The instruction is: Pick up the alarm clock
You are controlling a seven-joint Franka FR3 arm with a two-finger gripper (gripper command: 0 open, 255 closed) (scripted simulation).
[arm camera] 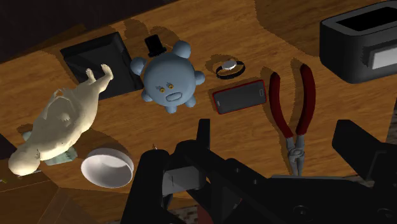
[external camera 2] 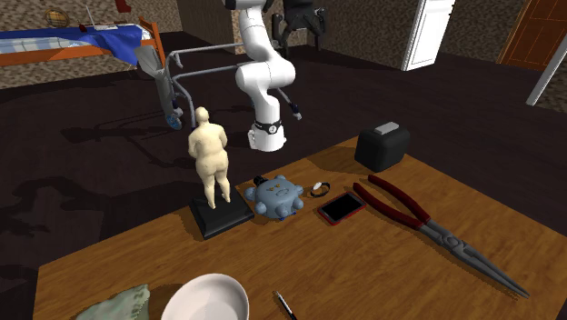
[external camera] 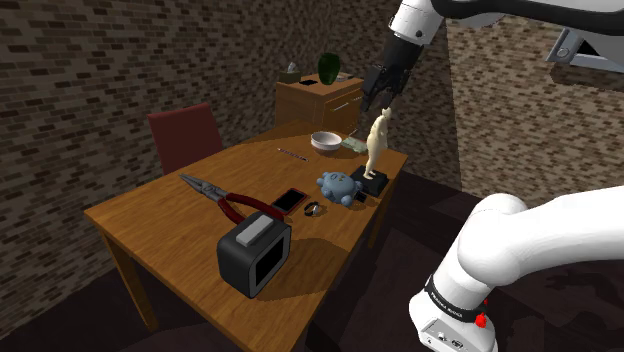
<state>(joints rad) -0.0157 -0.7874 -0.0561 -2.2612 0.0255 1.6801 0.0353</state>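
Note:
The alarm clock [external camera: 338, 186] [external camera 2: 275, 197] [arm camera: 168, 77] is a blue round body with stubby knobs, a small face and a black cap. It rests on the wooden table [external camera: 170, 235], right beside the black base of a cream figurine [external camera: 377, 140] [external camera 2: 211, 155] [arm camera: 60, 124]. My black gripper [external camera: 378, 100] [external camera 2: 302, 32] [arm camera: 283, 143] hangs high above the table, just over the figurine's head in the shoulder view. Its fingers stand apart with nothing between them. The clock lies well below and ahead of the fingertips.
On the table lie a red-edged phone [arm camera: 238, 97], a small wristwatch [arm camera: 230, 67], red-handled pliers [arm camera: 299, 108], a black box with a grey top [external camera: 255, 255] and a white bowl [external camera: 326, 140]. A red chair [external camera: 185, 135] and a wooden cabinet [external camera: 320, 98] stand behind.

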